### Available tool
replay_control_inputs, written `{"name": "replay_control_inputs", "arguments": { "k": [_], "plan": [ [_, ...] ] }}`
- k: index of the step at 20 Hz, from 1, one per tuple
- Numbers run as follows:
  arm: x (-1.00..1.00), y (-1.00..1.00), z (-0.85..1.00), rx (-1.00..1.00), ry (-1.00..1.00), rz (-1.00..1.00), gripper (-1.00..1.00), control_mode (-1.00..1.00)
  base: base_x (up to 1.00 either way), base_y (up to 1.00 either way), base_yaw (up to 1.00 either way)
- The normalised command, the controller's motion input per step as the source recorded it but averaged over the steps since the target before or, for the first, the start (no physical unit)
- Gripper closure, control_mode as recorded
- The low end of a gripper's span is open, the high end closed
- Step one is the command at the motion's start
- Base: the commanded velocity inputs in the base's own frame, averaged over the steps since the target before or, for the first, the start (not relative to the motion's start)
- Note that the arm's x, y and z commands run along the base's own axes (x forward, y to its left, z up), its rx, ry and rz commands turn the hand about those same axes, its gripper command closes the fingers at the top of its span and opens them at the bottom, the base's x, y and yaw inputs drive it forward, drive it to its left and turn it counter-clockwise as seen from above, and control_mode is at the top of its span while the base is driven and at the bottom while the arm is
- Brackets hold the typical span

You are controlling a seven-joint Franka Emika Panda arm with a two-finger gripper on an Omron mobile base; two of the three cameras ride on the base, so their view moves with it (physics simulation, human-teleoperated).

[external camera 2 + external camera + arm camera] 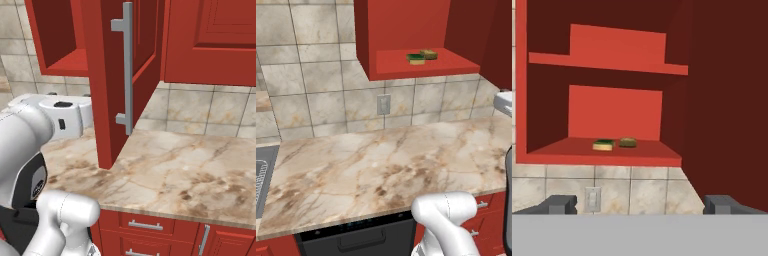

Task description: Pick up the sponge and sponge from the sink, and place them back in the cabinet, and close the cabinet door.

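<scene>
Resting side by side on the cabinet [542,100] floor, both sponges [614,144] were already stowed; the hand [640,205] hung open and empty facing them, apparently freed for the door [107,90], which stood wide open.

Lighting: we are seeing even, flat rendered light, no glare. Shadows: the cabinet [612,100] interior ahead of the hand is darkening toward its upper recess; the cabinet door [732,100] face at the hand's right is sitting in deep shade. Sharpness: edges are looking slightly soft and pixelated, without lens distortion.
</scene>
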Motion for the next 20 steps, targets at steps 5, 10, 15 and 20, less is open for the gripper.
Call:
{"name": "replay_control_inputs", "arguments": {
  "k": [5,10,15,20],
  "plan": [
    [-0.38,0.00,0.00,0.00,-0.05,-0.05,-1.00,-1.00,0.00,0.00,0.00],
    [-0.39,0.00,0.00,0.00,-0.03,-0.03,-1.00,-1.00,0.00,0.00,0.00],
    [-0.38,0.00,0.00,0.00,0.00,-0.01,-1.00,-1.00,0.00,0.00,0.00],
    [-0.41,-0.02,0.00,0.00,0.00,0.00,-1.00,-1.00,0.00,0.00,0.00]
  ]
}}
